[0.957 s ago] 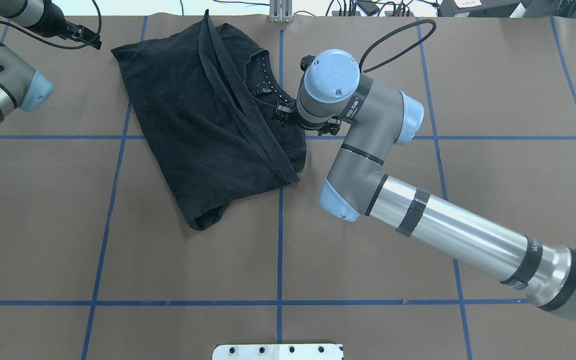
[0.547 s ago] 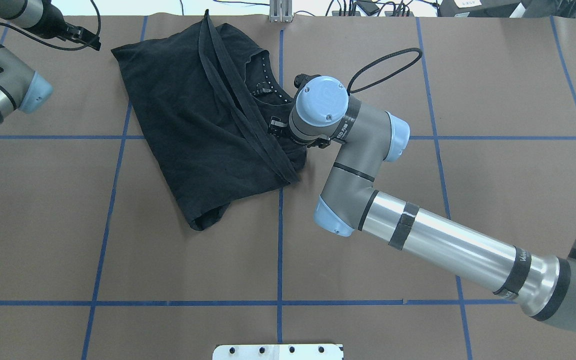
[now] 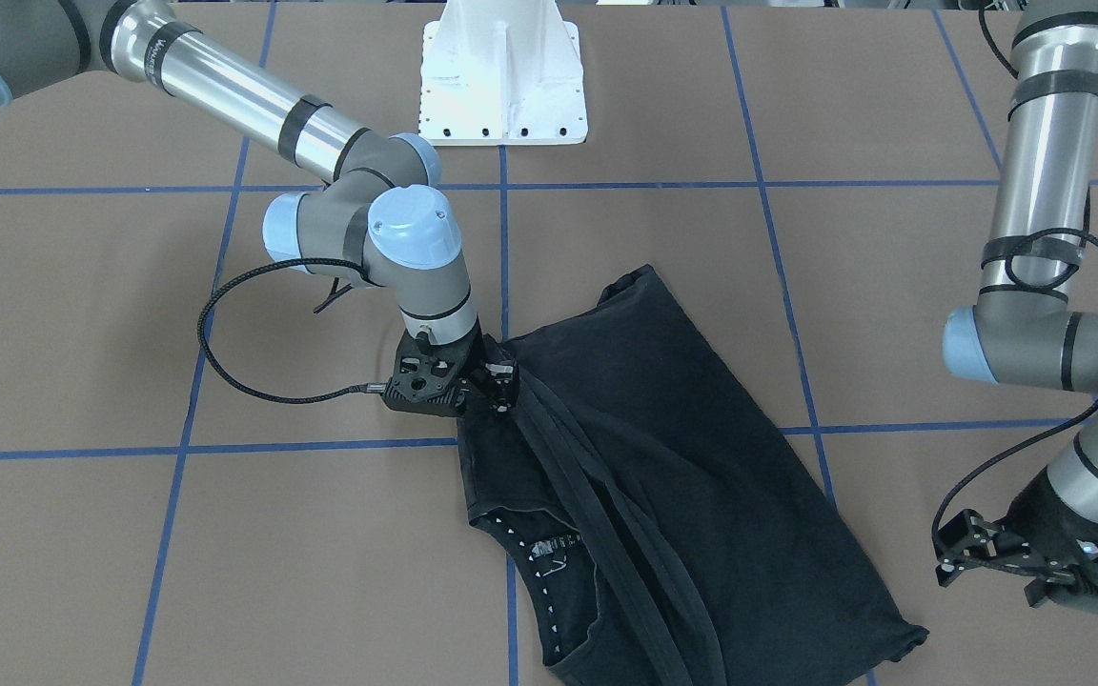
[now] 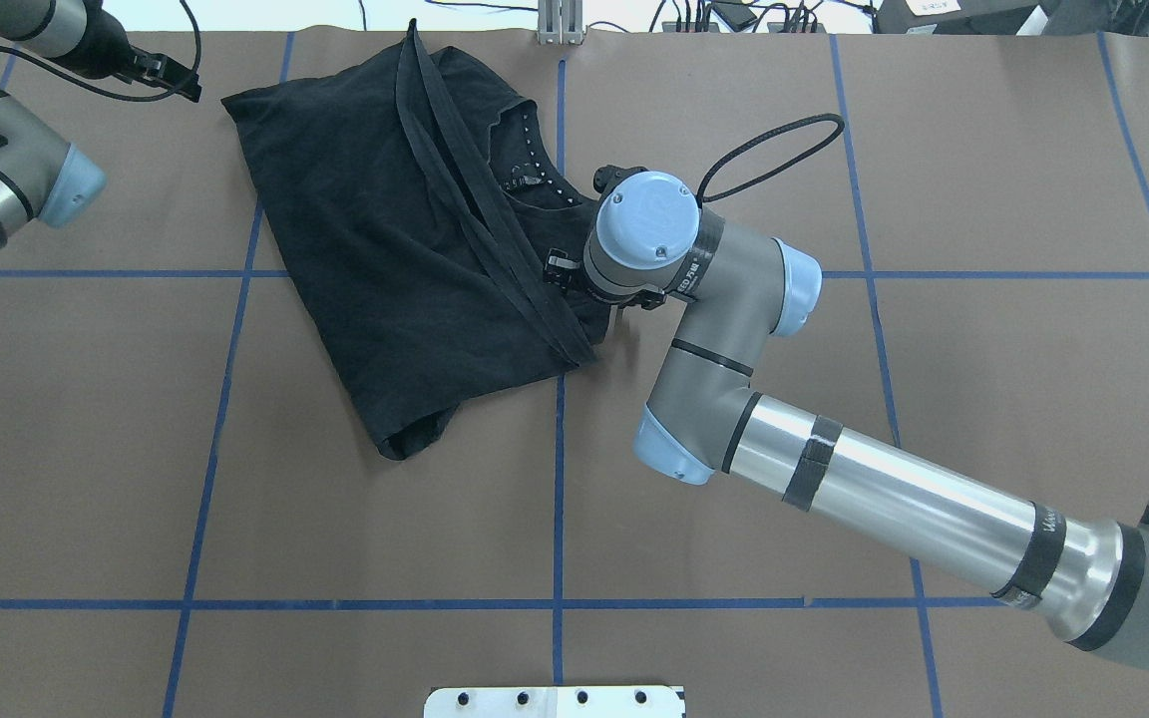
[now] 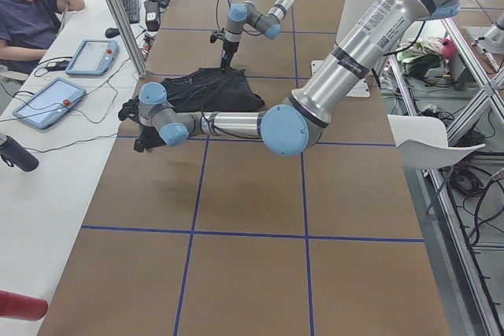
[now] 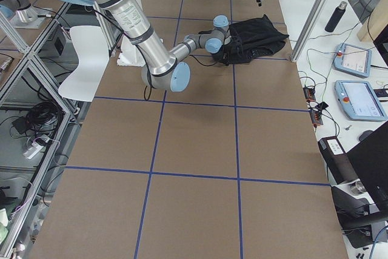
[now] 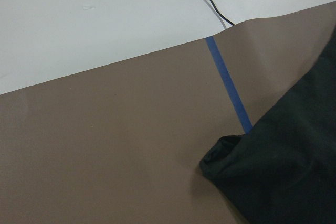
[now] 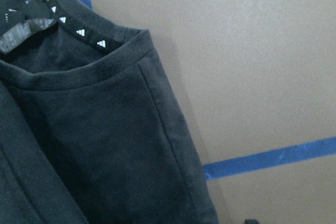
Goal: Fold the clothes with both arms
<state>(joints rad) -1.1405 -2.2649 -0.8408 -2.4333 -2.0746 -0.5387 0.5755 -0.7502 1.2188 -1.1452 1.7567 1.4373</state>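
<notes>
The black T-shirt (image 4: pixel 405 239) lies folded on the brown table at the far middle-left, also seen in the front view (image 3: pixel 663 476). Its collar (image 8: pixel 63 22) with small white triangles faces right; the graphic is hidden. My right gripper (image 4: pixel 557 274) hangs low over the shirt's right edge below the collar, its jaws apart and holding nothing (image 3: pixel 503 386). My left gripper (image 4: pixel 181 82) is open and empty just off the shirt's far-left corner (image 7: pixel 226 156), apart from the cloth (image 3: pixel 951 557).
The white pedestal base (image 3: pixel 501 76) stands at the robot's side of the table. Blue tape lines (image 4: pixel 559 499) grid the brown cover. The table's far edge (image 4: pixel 555 30) runs just behind the shirt. An operator (image 5: pixel 31 13) sits with tablets past it.
My right gripper has moved down toward the shirt's right edge. The shirt and the left arm have hardly moved.
</notes>
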